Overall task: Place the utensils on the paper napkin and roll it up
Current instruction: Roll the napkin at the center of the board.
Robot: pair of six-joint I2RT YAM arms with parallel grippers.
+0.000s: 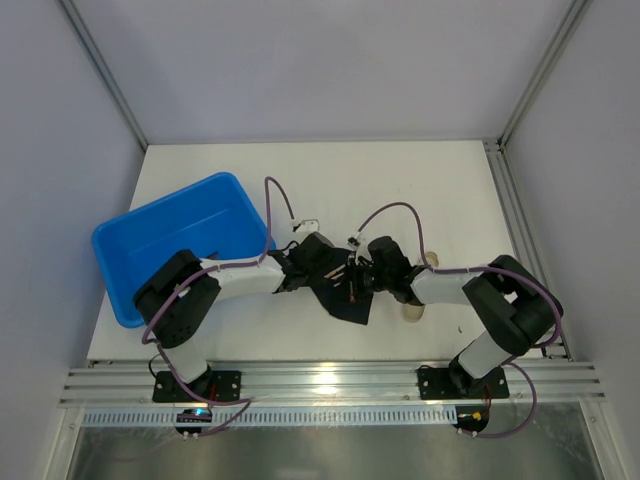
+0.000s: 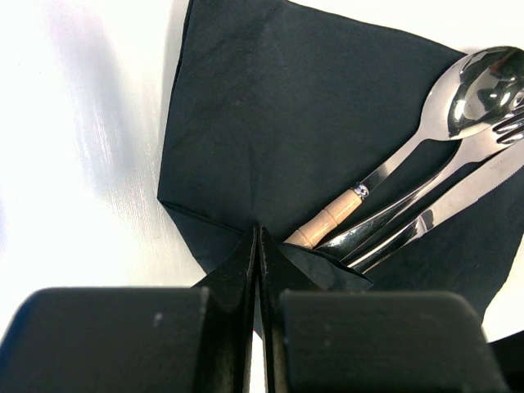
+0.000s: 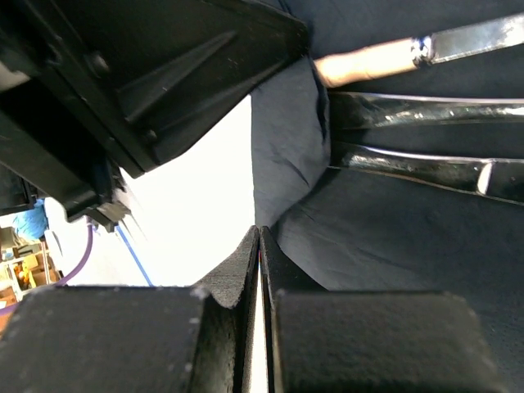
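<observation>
"Looking past the left gripper (image 2: 258,237), Sam: its fingers are clenched, tips pressed together right at the near edge of the napkin (image 2: 270,106)."

"Grasping it, Jo?"

"Can't tell. The tips touch the black paper, but whether any is caught between them doesn't show. The napkin spreads flat ahead of those tips on the white table (image 2: 74,164)."

"And the utensils (image 2: 442,211)?"

"On the napkin, ahead and to the right of the left tips, lying side by side and slanting away. Handle ends are nearest the fingers, tucked under a small folded flap (image 2: 327,266) just right of the tips. A beige handle (image 2: 327,219) pokes out beyond it. The spoon (image 2: 483,82) bowl, fork (image 2: 509,124) tines and knife (image 2: 483,187) sit at the far end."

"Right gripper (image 3: 259,237)?"

"Clenched as well, tips together at the napkin's edge — the paper runs ahead and to their right, with a fold standing up just beyond them. Same doubt about a pinch. The handles lie further ahead on the right, and the left gripper's black body fills the space ahead on the left."

"From above?"

"Both grippers meet nose to nose over the napkin. A blue tub (image 1: 170,250) sits well apart, off on the left fingers' side — and a beige cylinder (image 1: 413,312) sits on the table just beside the right arm, back from its fingers."
</observation>
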